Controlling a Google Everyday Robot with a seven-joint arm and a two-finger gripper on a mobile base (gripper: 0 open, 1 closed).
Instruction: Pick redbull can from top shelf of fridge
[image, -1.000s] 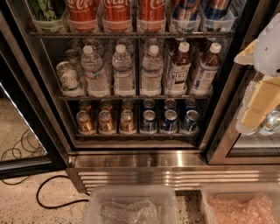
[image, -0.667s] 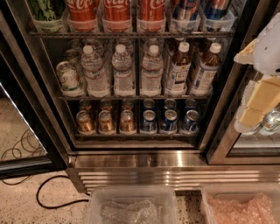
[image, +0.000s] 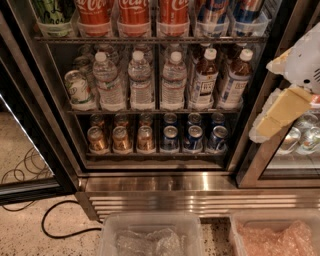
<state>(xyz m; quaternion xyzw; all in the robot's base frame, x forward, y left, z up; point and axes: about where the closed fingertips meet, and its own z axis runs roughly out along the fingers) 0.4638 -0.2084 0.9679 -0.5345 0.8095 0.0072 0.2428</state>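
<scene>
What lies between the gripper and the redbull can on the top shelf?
In the camera view, the fridge's dark right frame crosses that stretch. The gripper is at the right edge, in front of that frame, lower than the redbull can.

my gripper hangs right of the top shelf, outside the fridge, with the black door post between us. on the top shelf, coca-cola cans stand just left of the redbull can, clear trays fronting all. below the top shelf, water bottles stand packed. the front of the top shelf lies open; two plastic bins sit well below it.
</scene>
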